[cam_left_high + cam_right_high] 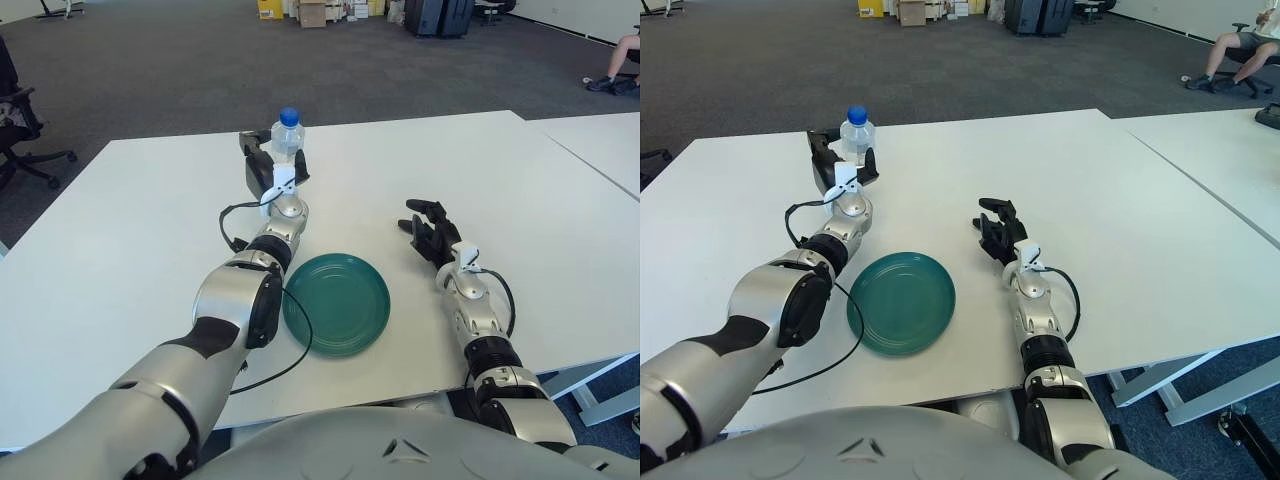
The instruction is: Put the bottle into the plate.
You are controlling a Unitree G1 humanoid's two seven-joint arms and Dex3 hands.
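Observation:
A clear water bottle (286,138) with a blue cap is held upright above the far middle of the white table (120,250). My left hand (270,165) reaches out to it, black fingers closed around its lower body, one on each side. The round green plate (337,303) lies nearer to me, right of my left forearm, with nothing in it. My right hand (428,232) shows to the right of the plate, fingers relaxed and holding nothing.
A black cable (232,222) loops from my left wrist along the arm and past the plate's left rim. A second white table (600,140) adjoins on the right. An office chair (18,125) stands off the far left.

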